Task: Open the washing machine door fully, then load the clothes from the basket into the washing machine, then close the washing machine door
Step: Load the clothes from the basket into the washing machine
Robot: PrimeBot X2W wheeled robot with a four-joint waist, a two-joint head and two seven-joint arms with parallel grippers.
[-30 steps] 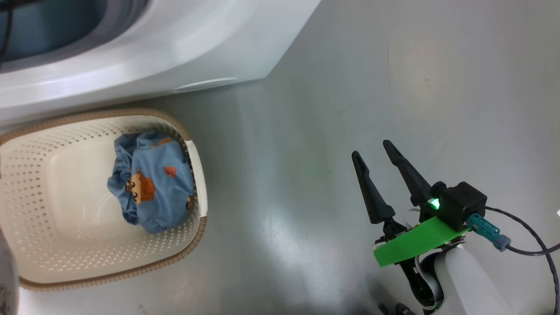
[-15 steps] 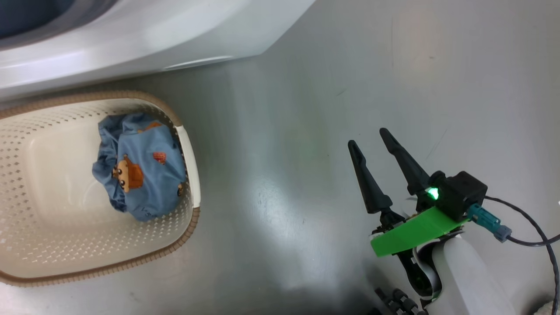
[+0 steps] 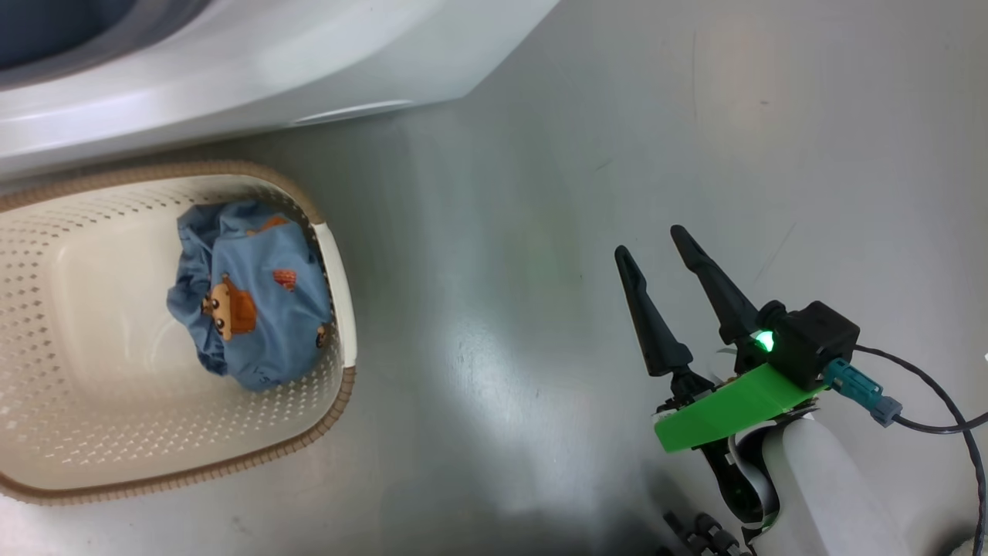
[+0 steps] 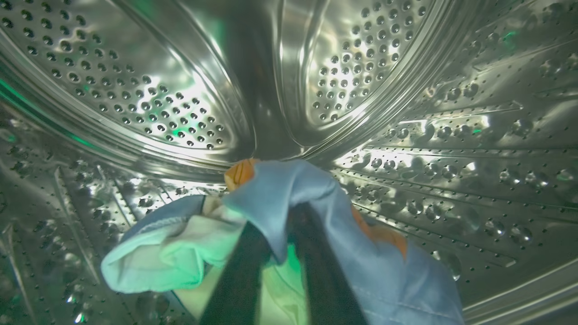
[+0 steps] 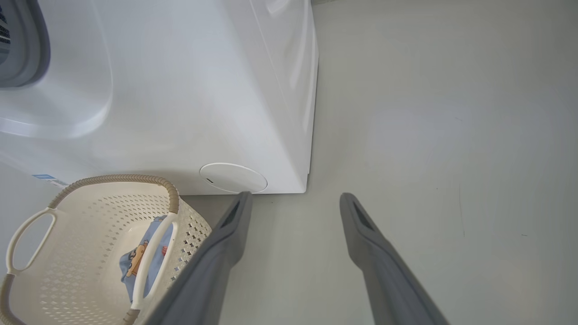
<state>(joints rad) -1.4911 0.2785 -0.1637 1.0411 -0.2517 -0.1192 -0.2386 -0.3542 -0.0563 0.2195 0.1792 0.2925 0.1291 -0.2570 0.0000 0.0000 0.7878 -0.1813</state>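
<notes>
In the left wrist view my left gripper (image 4: 280,253) is inside the steel perforated drum (image 4: 135,90) of the washing machine, shut on a blue garment (image 4: 293,189) with orange prints; a pale cream-white piece (image 4: 167,253) hangs beside it. The cloth covers the fingertips. A second blue bear-print garment (image 3: 251,309) lies in the cream basket (image 3: 336,255) on the floor, against its right wall. My right gripper (image 3: 652,243) hovers open and empty over the floor, to the right of the basket. The washing machine (image 3: 231,69) stands behind the basket. Its door is out of view.
The grey floor (image 3: 540,232) stretches right of the machine and basket. The machine's front carries a round white flap (image 5: 233,177) and a small blue label (image 5: 43,177), just beyond the basket (image 5: 113,225). A dark cable (image 3: 926,409) trails from my right wrist.
The head camera has shifted, so the basket and machine sit a little higher and further left in the picture. My right gripper stays open in the same pose.
</notes>
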